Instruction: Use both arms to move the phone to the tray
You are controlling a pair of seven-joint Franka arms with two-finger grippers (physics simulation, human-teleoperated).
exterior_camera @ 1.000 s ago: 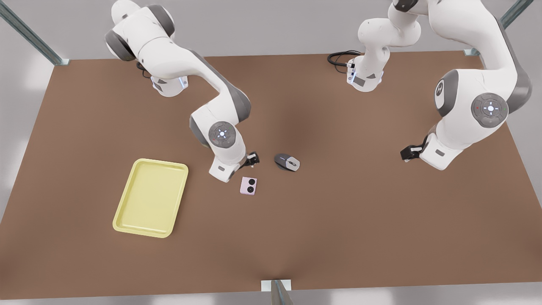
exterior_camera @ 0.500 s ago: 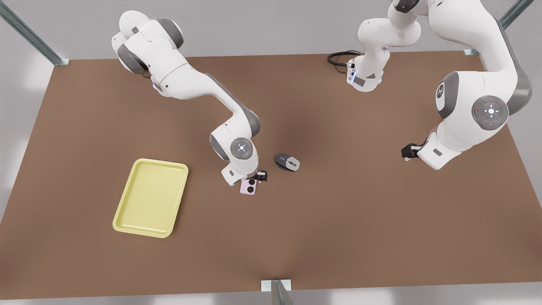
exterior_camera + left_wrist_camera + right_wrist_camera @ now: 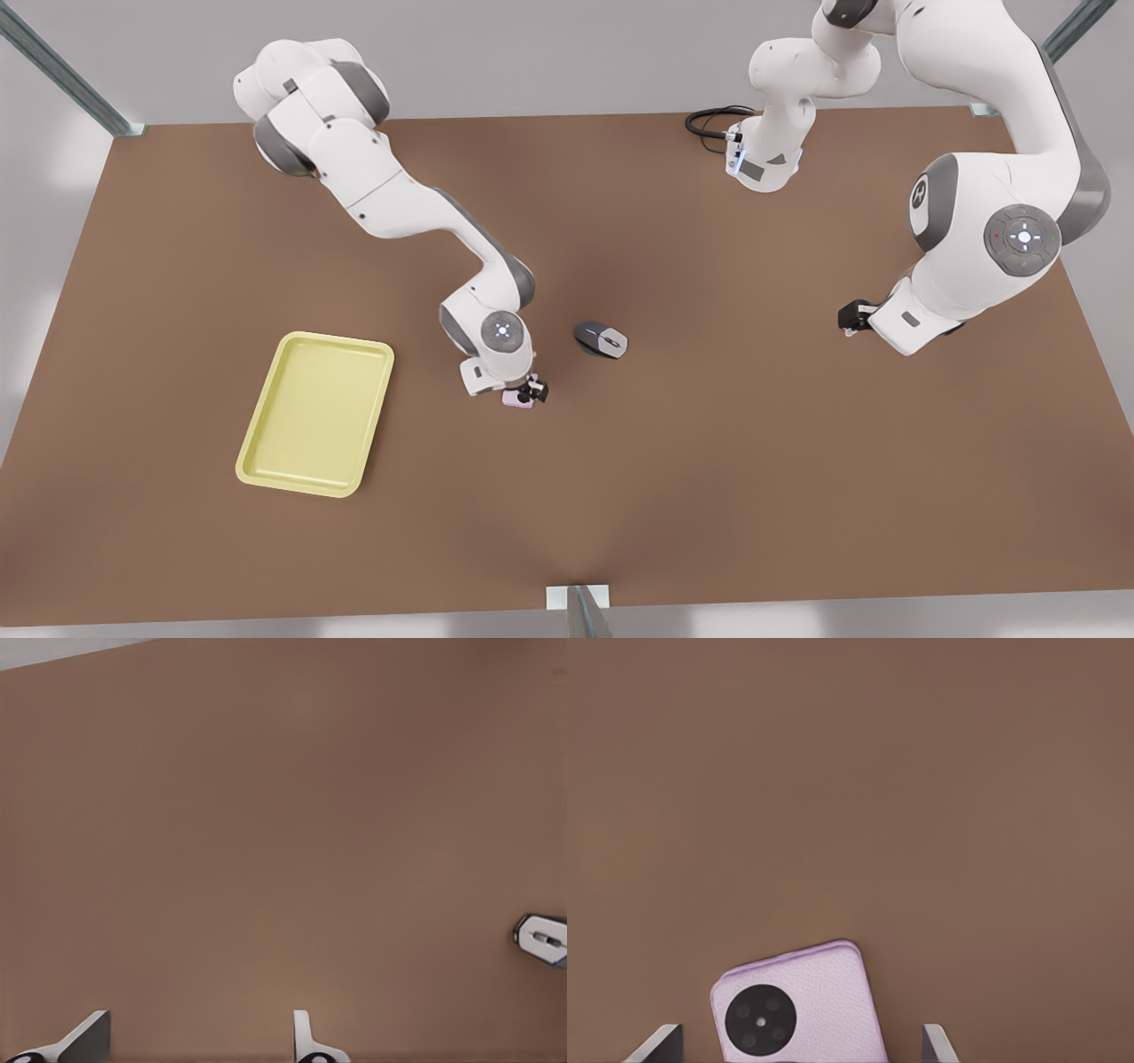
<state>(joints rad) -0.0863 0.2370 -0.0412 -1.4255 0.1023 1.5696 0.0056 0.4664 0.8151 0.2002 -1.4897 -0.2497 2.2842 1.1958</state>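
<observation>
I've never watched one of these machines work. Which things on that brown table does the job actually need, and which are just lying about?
Part of the job:
- phone, on the table between the right gripper's open fingers
- tray, to the front view's left
- left gripper, open, waiting far off

Just lying about:
- computer mouse
- black cable by an arm's base

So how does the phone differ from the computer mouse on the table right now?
The phone is a flat pale lilac slab with a black camera circle; the mouse is domed, grey and silver. The phone lies between the right gripper's open fingers; the mouse sits untouched. Both rest on the brown table.
</observation>
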